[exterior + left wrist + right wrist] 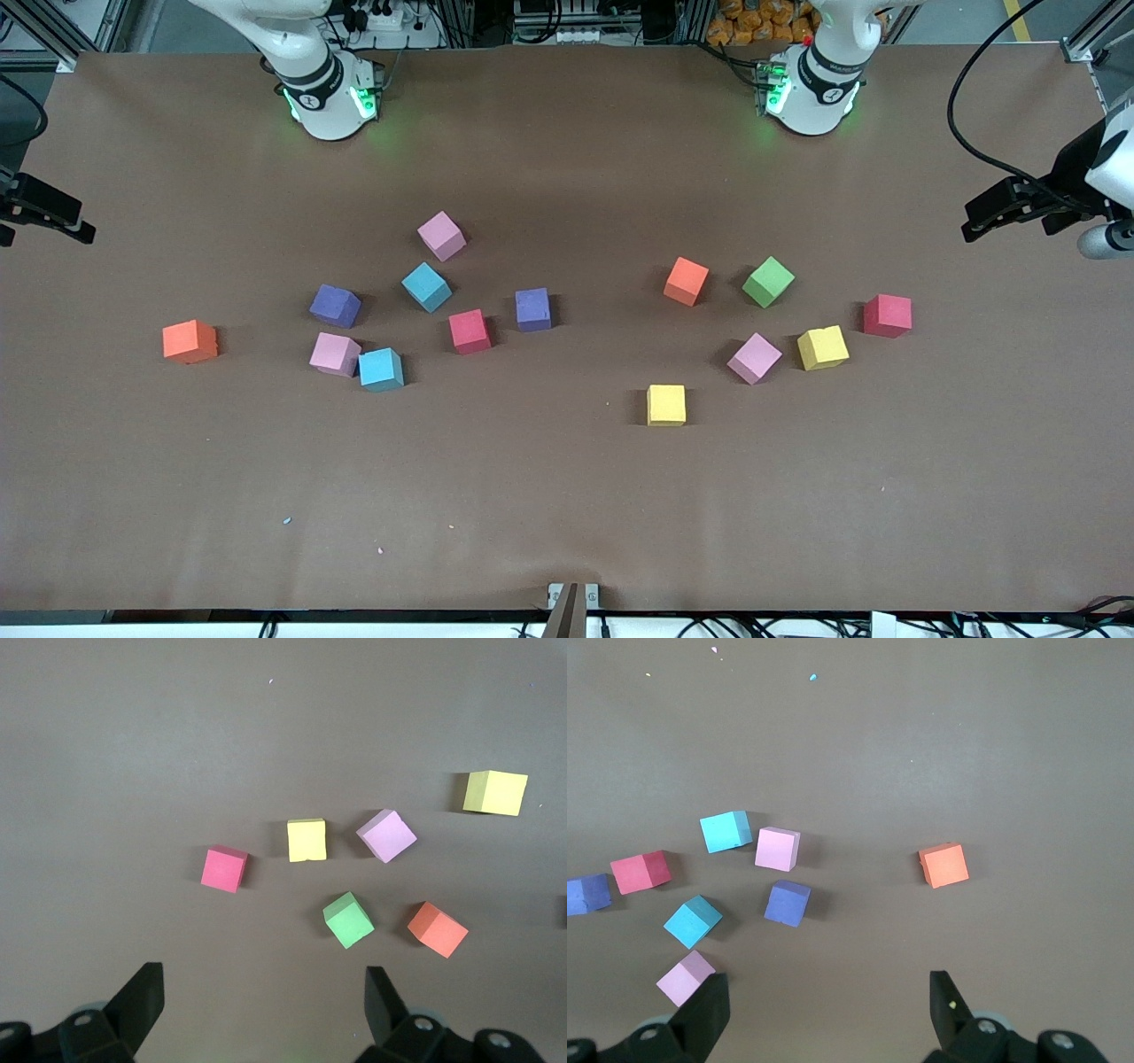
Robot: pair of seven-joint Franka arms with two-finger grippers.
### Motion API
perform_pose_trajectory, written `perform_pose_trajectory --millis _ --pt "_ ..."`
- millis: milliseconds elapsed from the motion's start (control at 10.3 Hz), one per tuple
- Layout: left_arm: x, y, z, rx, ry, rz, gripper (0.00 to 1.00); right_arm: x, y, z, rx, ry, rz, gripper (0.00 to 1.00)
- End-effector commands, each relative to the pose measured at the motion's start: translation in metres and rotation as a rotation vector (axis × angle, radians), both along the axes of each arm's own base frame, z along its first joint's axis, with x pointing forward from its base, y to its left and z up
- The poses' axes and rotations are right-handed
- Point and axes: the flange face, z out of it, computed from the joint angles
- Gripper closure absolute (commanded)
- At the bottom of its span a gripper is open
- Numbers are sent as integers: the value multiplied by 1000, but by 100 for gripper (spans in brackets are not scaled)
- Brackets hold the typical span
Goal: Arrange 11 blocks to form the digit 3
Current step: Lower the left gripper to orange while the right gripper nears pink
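Note:
The blocks lie loose and apart on the brown table, and no digit 3 is in view. Toward the right arm's end are an orange block, a purple block, a pink block, a cyan block, another cyan block, a red block and others. Toward the left arm's end are a green block, a yellow block, a pink block and more. My left gripper hangs open above bare table, short of the green block. My right gripper is open too, above bare table.
The two arm bases stand at the table's edge farthest from the front camera. Black grippers reach in over both ends. Small crumbs lie near the front edge.

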Motion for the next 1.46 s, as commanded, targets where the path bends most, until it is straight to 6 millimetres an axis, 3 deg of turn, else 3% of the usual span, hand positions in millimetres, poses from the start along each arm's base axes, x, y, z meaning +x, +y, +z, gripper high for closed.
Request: perform_pose_trajectory --millis 0,195,486,584,778,876,973,1167,1362 --pt "-2 -4 -6 -26 55 -19 0 -1 0 2 2 2 -5 0" --pt "-5 -30 -16 -21 97 -55 0 -1 1 2 2 2 -3 0" --pt "-5 -34 -24 -52 136 -42 0 0 -4 0 4 6 -6 0" --pt "-7 -49 -26 -73 149 31 0 2 -6 -3 4 9 -9 0" --pt "-15 -97 -36 -135 197 143 0 3 -8 -6 15 14 -15 0" --pt "-17 -116 -39 -130 198 197 0 7 -7 -13 17 26 -12 0" --pt "-14 -123 -43 -117 196 211 0 14 -3 -24 21 45 -4 0" --pt "-1 -122 -66 -97 227 211 0 30 16 -56 28 99 27 0" --pt "-14 -161 -71 -54 238 298 0 44 27 -79 29 122 49 0"
